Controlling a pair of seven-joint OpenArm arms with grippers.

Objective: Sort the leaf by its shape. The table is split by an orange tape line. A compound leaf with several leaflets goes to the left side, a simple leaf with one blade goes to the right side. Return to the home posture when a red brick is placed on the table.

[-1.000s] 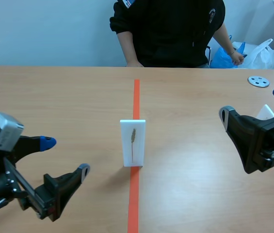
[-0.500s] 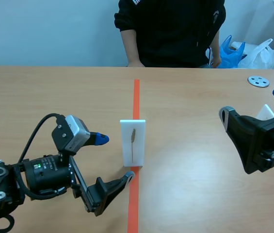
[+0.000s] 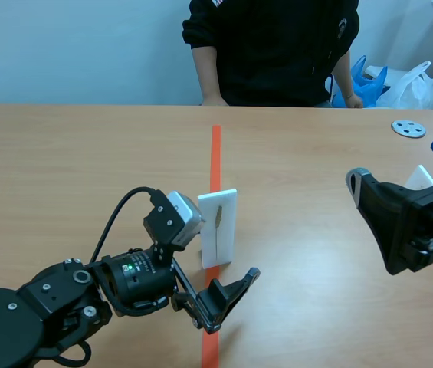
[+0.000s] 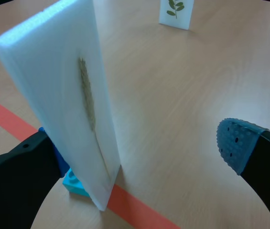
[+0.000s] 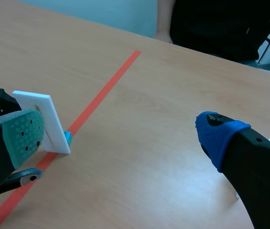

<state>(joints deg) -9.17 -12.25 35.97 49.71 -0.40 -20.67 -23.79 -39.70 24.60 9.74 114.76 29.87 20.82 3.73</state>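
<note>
A white card (image 3: 220,230) bearing one slender leaf (image 4: 88,98) stands upright on the orange tape line (image 3: 215,157), on a small cyan base (image 4: 75,183). My left gripper (image 3: 227,251) is open around the card: in the left wrist view the card (image 4: 58,86) sits close against one finger (image 4: 15,176), and the other pad (image 4: 235,143) stands well clear of it. My right gripper (image 3: 404,165) is open over the right half of the table, nothing between its fingers. In the right wrist view the card (image 5: 46,121) lies ahead of that gripper (image 5: 120,136), off to one side.
A second white card with a compound leaf (image 4: 175,10) stands on the right side, showing partly behind my right gripper (image 3: 423,178). A person in black (image 3: 270,46) sits across the table. A grey disc (image 3: 408,128) lies at the back right, with bags (image 3: 388,80) beyond.
My left arm has swung in from the left and brought its open fingers around the card, which has turned slightly. The right arm has not moved.
</note>
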